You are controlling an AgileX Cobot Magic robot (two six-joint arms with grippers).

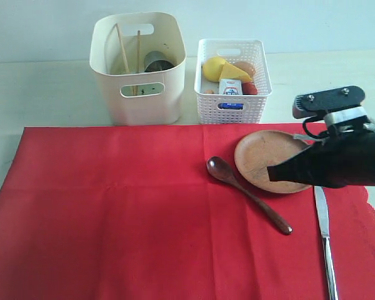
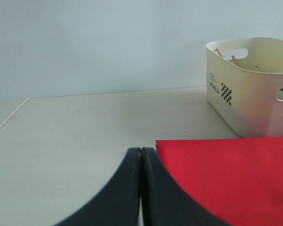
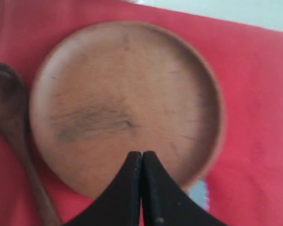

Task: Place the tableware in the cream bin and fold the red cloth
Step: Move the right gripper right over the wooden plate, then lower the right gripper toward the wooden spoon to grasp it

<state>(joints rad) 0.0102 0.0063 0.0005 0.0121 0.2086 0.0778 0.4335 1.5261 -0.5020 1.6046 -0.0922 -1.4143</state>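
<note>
Red cloth (image 1: pixel 112 212) spread flat on the bench (image 1: pixel 50 94), scalloped edge at the right. On it lie the brown plate (image 1: pixel 265 153), the dark wooden spoon (image 1: pixel 247 195) just beside the plate, and the silver knife (image 1: pixel 325 240). Behind the cloth, the cream bin (image 1: pixel 137 94) holds chopsticks (image 1: pixel 122 47) and steel cup (image 1: pixel 157 61), next to a white lattice basket (image 1: pixel 232 106). Right gripper (image 3: pixel 141 157) over the plate's rim, jaws pressed together, empty. Left gripper (image 2: pixel 140 153) by the cloth's corner, jaws likewise closed on nothing.
</note>
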